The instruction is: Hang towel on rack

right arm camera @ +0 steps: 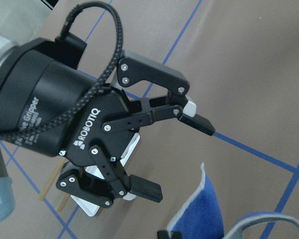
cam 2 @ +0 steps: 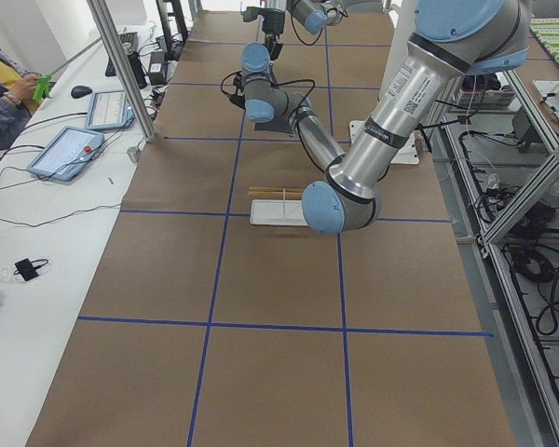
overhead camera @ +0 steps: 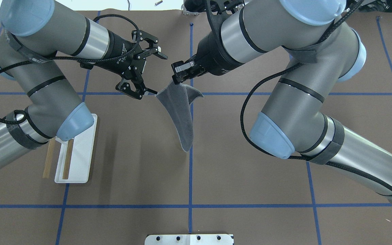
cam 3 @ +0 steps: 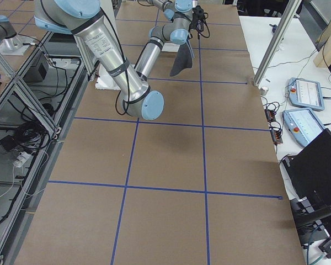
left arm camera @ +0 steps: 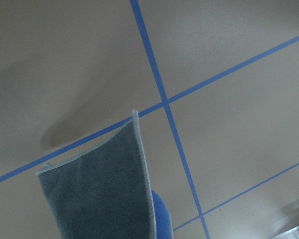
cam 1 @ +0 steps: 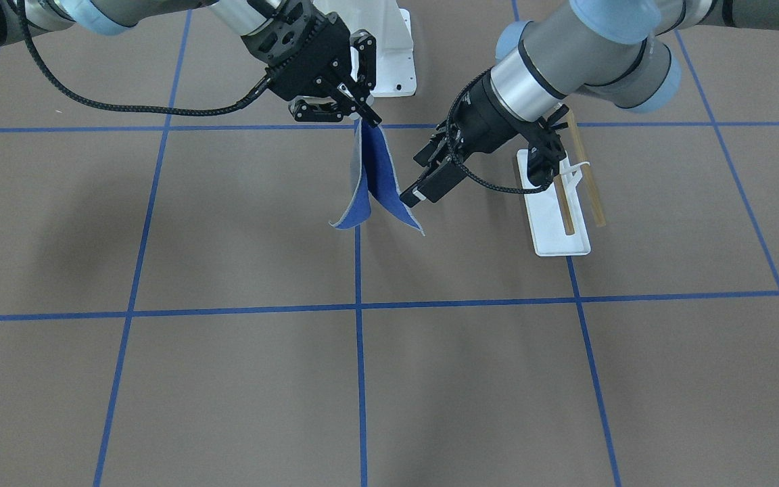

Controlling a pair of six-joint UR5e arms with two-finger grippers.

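The towel (cam 1: 379,182) hangs by its top corner from my right gripper (cam 1: 370,120), which is shut on it above the table's middle. The towel shows blue in the front-facing view and dark grey in the overhead view (overhead camera: 179,115). My left gripper (overhead camera: 151,73) is open and empty, just to the left of the towel's upper edge and not touching it. The right wrist view shows its jaws spread wide beside the blue cloth (right arm camera: 204,214). The rack (overhead camera: 80,149), a white base with two wooden rods (overhead camera: 49,156), stands on the table under my left arm's elbow.
A large white bolted pedestal (cam 1: 396,61) stands at the robot's side of the table behind the right gripper. The brown table carries a grid of blue tape lines (cam 1: 358,308). Tablets lie on a white side bench (cam 2: 70,149).
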